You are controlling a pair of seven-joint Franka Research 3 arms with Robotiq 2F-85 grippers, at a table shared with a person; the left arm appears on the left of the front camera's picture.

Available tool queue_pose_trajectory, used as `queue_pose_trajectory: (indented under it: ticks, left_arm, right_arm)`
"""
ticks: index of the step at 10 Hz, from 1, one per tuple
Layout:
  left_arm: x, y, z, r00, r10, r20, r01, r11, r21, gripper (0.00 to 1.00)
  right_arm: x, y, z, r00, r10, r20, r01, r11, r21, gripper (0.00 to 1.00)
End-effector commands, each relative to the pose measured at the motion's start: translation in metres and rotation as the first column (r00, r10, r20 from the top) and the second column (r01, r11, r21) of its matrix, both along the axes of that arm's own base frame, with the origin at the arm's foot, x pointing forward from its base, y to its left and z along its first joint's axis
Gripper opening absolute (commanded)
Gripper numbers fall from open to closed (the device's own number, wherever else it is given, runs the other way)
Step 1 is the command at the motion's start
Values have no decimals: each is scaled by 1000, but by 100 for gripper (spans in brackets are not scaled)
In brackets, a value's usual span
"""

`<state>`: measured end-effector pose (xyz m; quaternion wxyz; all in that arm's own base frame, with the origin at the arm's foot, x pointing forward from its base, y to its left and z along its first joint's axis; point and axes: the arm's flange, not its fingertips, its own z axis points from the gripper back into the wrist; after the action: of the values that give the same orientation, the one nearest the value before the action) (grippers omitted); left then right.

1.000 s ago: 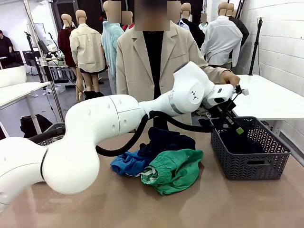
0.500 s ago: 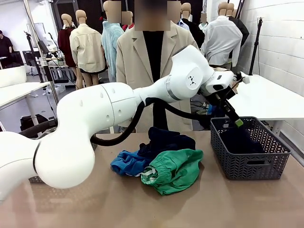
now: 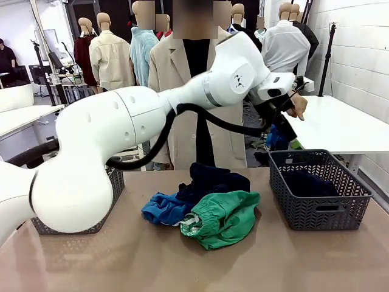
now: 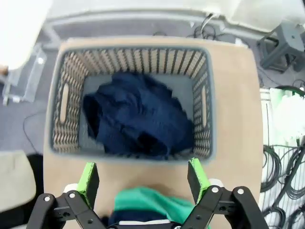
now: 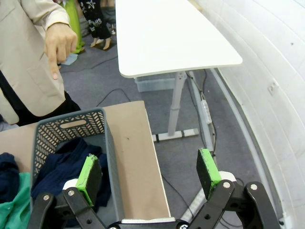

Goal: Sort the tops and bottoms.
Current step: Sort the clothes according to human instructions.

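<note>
- So, front view: your left gripper hangs in the upper right of the frame, near the grey basket that holds a navy garment. A person's hand sits just beside it, so a careless swing of the arm could strike it.
- At centre frame the green bottoms lie partly over the blue top, with a dark navy piece behind. If you grab deep, you may drag 2 garments together or snag the white drawstring.
- Left wrist view: the fingers stand spread and hold nothing. They sit just short of the basket, with the navy garment at mid frame.
- Right wrist view: your right gripper is spread wide and empty in the lower frame, hanging past the basket's edge. The person's finger points downward in the upper left.
- You get no readable brand, label or writing anywhere, only a small unreadable mark on the arm.
</note>
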<state>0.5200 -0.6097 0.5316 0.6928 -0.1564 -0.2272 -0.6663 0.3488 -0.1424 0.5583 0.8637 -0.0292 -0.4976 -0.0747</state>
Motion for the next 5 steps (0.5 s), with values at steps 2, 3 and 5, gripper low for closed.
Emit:
queue_pose_trajectory:
  ticks: [2, 3, 5]
  left_arm:
    - [-67, 88, -10, 970, 208, -126, -160, 936, 315, 96]
    - [-78, 105, -14, 950, 267, -163, -191, 908, 372, 96]
    - [-11, 46, 15, 970, 220, -105, -176, 931, 319, 96]
  right_arm:
    - [0, -1, -2, 1000, 0, -8, 0, 1000, 6, 100]
    - [0, -1, -2, 1000, 0, -8, 0, 1000, 6, 100]
    - [0, -1, -2, 1000, 0, -8, 0, 1000, 6, 100]
